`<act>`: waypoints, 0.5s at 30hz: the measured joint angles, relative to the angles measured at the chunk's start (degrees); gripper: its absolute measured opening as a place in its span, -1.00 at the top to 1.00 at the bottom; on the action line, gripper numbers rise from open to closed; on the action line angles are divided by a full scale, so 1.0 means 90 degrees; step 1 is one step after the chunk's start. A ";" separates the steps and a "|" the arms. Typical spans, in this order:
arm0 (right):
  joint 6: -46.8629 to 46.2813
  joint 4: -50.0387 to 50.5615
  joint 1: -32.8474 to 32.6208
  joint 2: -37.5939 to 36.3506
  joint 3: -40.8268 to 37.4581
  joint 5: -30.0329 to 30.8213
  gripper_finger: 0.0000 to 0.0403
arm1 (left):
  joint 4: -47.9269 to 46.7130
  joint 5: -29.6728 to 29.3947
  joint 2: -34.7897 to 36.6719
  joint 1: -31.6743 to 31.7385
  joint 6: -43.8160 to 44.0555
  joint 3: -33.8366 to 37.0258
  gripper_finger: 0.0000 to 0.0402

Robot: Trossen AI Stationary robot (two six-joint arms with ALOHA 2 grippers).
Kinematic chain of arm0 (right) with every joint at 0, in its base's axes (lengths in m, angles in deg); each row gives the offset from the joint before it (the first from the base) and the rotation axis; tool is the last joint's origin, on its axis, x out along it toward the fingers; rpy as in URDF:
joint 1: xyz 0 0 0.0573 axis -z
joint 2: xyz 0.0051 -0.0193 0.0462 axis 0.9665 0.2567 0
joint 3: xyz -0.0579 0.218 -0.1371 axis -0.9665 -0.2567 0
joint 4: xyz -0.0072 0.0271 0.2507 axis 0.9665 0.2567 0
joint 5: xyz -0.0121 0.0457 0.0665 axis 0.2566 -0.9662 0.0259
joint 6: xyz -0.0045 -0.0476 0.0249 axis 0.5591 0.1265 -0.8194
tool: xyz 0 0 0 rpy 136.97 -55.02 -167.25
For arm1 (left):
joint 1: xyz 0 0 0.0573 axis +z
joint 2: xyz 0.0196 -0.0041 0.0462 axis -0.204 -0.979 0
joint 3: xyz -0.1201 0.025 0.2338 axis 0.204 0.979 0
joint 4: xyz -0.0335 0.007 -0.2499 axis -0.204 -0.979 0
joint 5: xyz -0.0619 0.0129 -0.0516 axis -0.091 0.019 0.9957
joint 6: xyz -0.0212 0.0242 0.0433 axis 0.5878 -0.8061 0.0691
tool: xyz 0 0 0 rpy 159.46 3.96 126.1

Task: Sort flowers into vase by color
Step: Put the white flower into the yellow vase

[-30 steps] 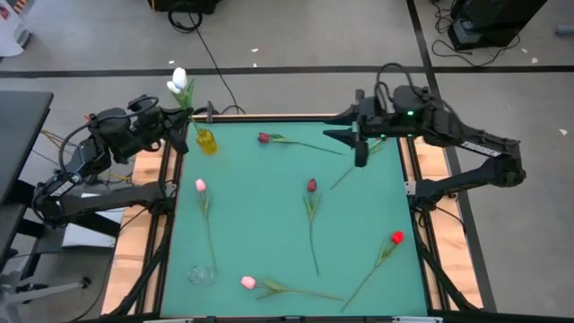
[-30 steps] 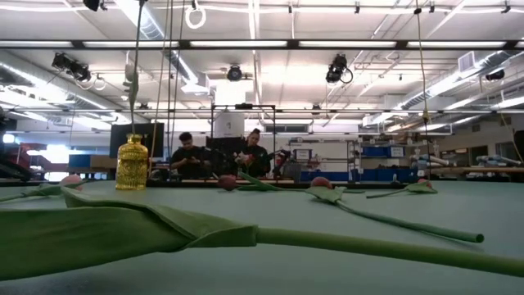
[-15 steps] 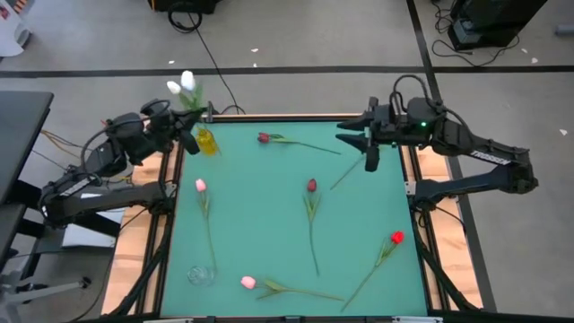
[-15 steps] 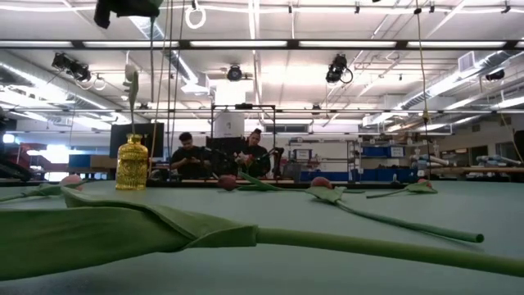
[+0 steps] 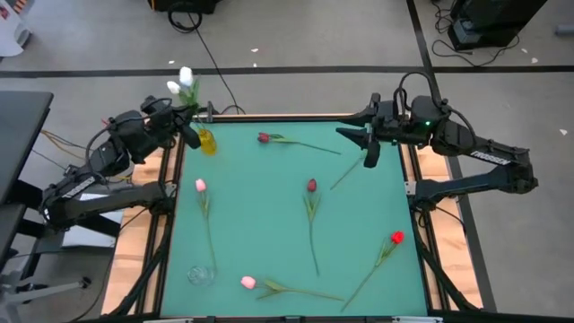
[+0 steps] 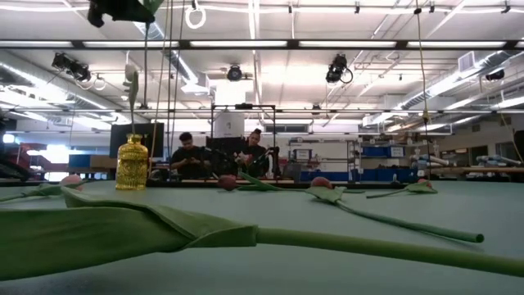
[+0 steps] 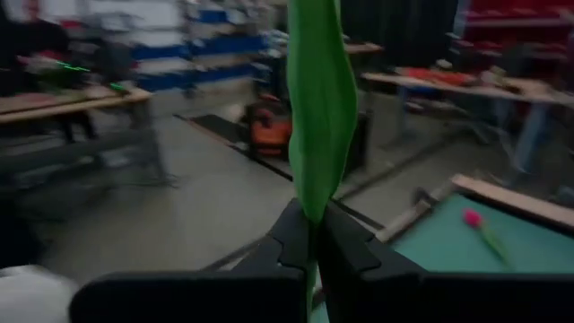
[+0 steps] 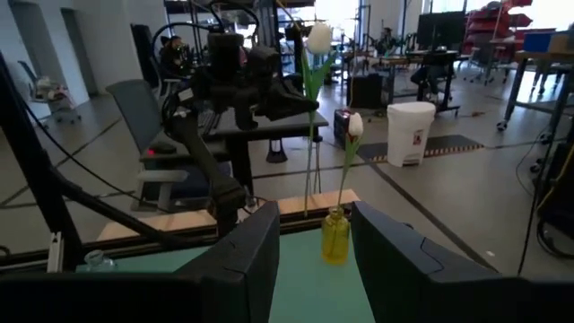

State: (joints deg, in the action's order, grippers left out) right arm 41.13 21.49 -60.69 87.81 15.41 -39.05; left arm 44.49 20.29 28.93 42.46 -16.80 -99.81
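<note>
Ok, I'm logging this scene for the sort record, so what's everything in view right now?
yellow vase: 1, far left corner of mat, one white tulip standing in it
white tulip, held: 1, above that vase
clear vase: 1, near left corner
dark maroon tulips: 2, far edge and mat centre
pink tulips: 2, left side and near edge
red tulip: 1, right side
green mat: 1
people: 2, in the room behind
left gripper: shut on held tulip's stem
right gripper: open, far right edge
</note>
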 joint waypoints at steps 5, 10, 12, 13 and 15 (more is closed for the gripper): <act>-0.0001 -0.0121 0.0000 0.0148 0.0000 0.0000 0.26 | -0.0015 -0.0478 0.0095 0.0319 -0.0192 0.0029 0.96; -0.0002 -0.0114 0.0000 0.0289 0.0000 0.0000 0.26 | 0.0562 -0.0478 0.0085 0.0745 -0.0248 0.0639 0.96; -0.0001 -0.0117 0.0000 0.0340 0.0000 0.0000 0.26 | 0.0895 -0.0471 0.0075 0.0898 -0.0255 0.0913 0.96; -0.0002 -0.0117 0.0000 0.0364 0.0000 0.0000 0.26 | 0.1010 -0.0466 0.0075 0.0949 -0.0220 0.0990 0.96; -0.0002 -0.0115 0.0000 0.0406 0.0000 0.0000 0.26 | 0.1098 -0.0464 0.0086 0.1007 -0.0138 0.1019 0.96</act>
State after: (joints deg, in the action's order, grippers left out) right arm 41.11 20.46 -60.69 91.46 15.41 -39.05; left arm 54.38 16.12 29.70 51.53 -18.04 -90.64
